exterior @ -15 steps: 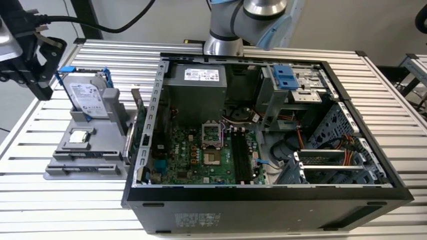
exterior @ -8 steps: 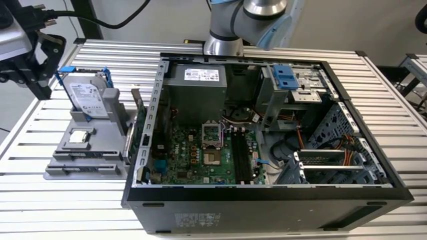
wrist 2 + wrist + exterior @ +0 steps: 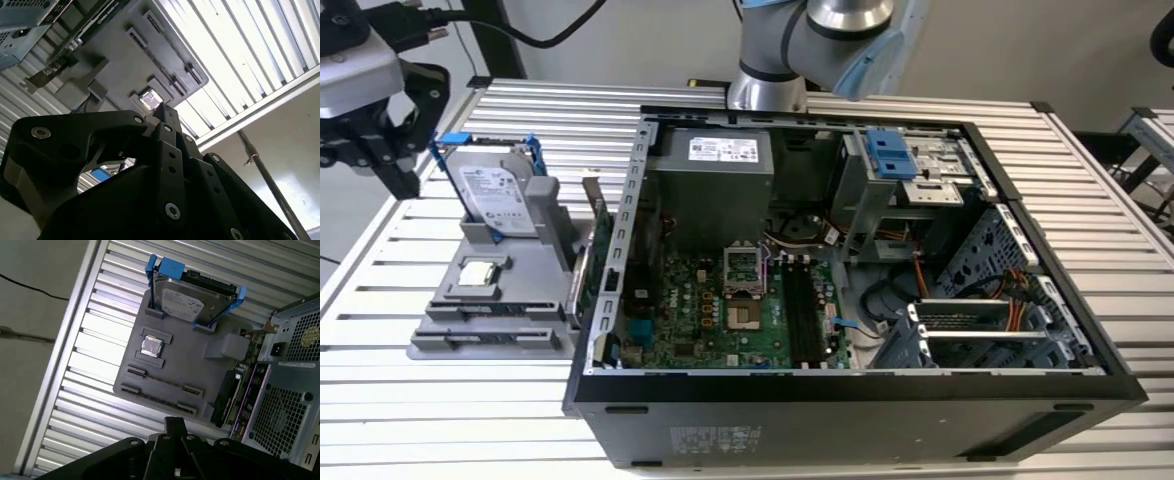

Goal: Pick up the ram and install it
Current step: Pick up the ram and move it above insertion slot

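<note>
Claw (image 3: 175, 426) hangs near gray fixture (image 3: 190, 367); closed. Expansion card (image 3: 223, 399) apparently stands on edge at fixture's side nearest computer case (image 3: 285, 405). Likely light, stiff, fragile: you grip long flat faces mid-length.

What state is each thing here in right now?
Gripper: shut, holding nothing, clear of the gray holder.
Hard drive: standing upright in its blue frame on the holder.
Processor chip: lying flat in its recess on the holder.
Computer case: on its side, panel off, motherboard exposed.
</note>
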`<state>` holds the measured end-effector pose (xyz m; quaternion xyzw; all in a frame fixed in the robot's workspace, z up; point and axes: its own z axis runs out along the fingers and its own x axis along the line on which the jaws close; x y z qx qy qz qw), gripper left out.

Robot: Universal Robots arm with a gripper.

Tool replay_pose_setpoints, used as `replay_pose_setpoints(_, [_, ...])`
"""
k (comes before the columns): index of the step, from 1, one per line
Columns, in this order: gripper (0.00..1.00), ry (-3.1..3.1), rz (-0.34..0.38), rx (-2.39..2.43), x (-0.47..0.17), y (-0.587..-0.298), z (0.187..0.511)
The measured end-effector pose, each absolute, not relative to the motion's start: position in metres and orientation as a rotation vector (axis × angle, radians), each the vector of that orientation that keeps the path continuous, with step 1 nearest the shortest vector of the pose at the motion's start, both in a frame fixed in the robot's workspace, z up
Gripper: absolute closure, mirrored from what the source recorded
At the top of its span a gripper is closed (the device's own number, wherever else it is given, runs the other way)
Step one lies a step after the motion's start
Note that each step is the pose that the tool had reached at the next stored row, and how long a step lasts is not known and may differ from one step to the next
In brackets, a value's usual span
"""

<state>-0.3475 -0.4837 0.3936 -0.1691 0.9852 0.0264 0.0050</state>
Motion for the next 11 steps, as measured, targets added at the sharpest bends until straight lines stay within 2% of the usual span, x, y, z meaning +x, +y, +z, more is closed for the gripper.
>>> replay_pose_setpoints(11, [1.0, 3.028, 0.084, -0.814, -0.3475, -0.4837, 0.3944])
